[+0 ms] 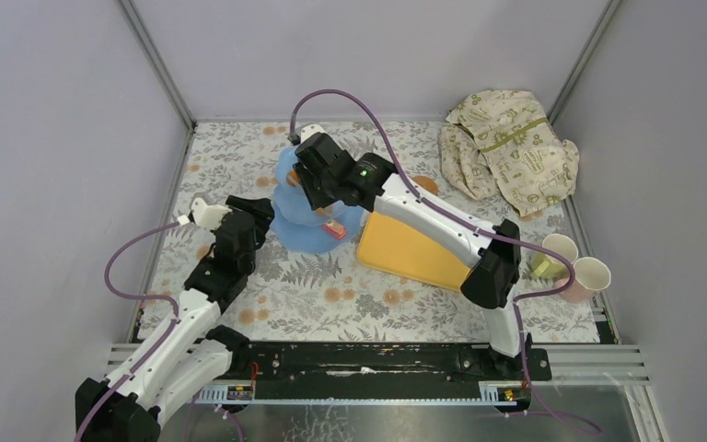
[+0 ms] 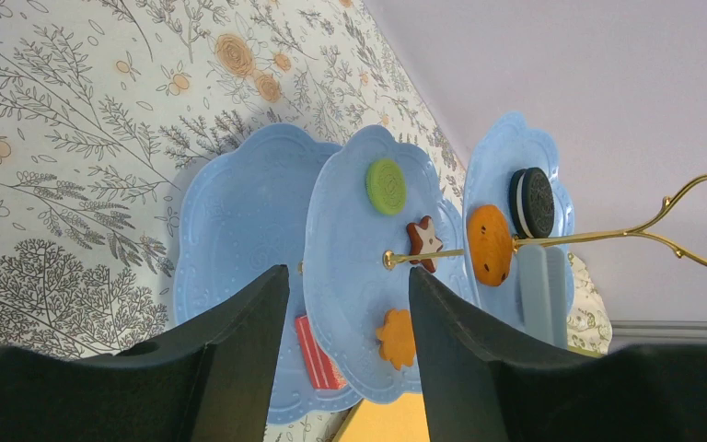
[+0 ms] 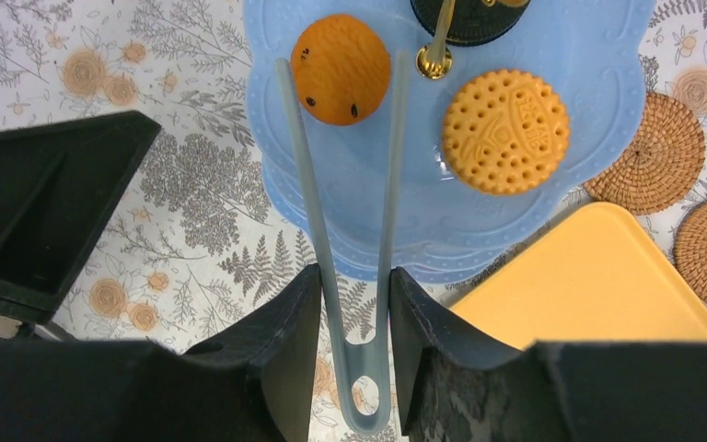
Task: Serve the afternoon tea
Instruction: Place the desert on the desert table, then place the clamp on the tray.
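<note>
Tongs (image 3: 389,184) are clamped between the right fingers (image 3: 304,313), gripped near the hinge end. The two tips reach onto the top tier of the blue stand (image 3: 589,55) and sit either side of the orange chip cookie (image 3: 341,69). They look close, but I can't tell whether they actually touch it.

The dotted round biscuit (image 3: 504,131) is on the same tier, on the other side of the gold post and clear of the tongs. The black sandwich biscuit (image 2: 534,203) is also up there.

The stand sits mid-far on the tabletop (image 1: 331,295), just left of the yellow tray (image 3: 589,276). Two woven coasters (image 3: 646,152) lie right of the stand, just beyond the tray.

The left fingers (image 2: 272,304) are open with nothing between them, hovering left of the stand and apart from it. The middle tier holds the green disc (image 2: 386,186), star biscuit (image 2: 424,241) and orange flower cookie (image 2: 396,338). The red wafer (image 2: 316,354) is on the bottom tier.

Two pale cups (image 1: 560,247) stand side by side at the right edge, well apart from the stand. The printed cloth (image 1: 511,147) is crumpled in the far right corner.
</note>
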You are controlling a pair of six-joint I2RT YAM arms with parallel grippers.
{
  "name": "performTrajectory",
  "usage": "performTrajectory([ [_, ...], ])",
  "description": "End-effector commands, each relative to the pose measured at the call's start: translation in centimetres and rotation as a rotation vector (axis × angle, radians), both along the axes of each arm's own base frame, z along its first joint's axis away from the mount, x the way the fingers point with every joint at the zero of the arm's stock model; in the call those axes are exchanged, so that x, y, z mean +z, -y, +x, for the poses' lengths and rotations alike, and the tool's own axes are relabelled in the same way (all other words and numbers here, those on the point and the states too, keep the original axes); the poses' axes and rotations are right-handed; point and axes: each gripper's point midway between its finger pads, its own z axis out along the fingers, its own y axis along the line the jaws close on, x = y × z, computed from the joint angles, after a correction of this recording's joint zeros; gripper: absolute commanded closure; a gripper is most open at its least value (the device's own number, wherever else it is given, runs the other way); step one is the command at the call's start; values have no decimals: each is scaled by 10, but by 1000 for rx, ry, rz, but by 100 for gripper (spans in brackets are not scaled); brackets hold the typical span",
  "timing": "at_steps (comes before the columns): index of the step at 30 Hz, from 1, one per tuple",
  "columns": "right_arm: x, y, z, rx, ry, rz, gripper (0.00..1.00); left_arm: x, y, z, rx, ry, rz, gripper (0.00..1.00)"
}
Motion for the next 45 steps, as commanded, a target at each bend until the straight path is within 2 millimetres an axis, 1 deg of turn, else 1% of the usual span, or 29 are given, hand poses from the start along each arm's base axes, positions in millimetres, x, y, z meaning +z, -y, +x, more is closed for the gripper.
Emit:
performTrajectory([
  [1,46,5,-3,17,66,102,62,17,-5,3,27,28,26,42],
  [7,50,13,-12,27,71,124,65,20,-7,5,36,31,40,42],
  [15,64,28,-28,35,97,144,68,29,-11,6,45,41,81,42],
  [19,66,45,-39,18,111,141,70,37,-15,5,52,54,110,42],
  [20,69,50,-43,12,116,149,71,39,-15,5,51,57,116,42],
  [24,70,73,-54,-25,128,169,72,42,-14,6,33,59,140,42],
  [29,61,107,-68,-93,126,177,74,40,-10,7,6,54,161,42],
  [31,53,122,-72,-133,123,173,75,37,-9,7,-4,48,163,42],
  [32,52,130,-74,-162,124,182,76,35,-8,7,-10,45,162,42],
  [35,31,150,-78,-231,116,167,79,25,-2,9,-35,37,145,42],
  [38,2,165,-78,-292,90,130,81,12,7,12,-66,22,123,42],
  [42,-27,179,-71,-345,54,116,85,-4,14,15,-83,-23,103,42],
  [45,-47,187,-59,-382,21,121,85,-13,16,17,-78,-37,81,41],
])
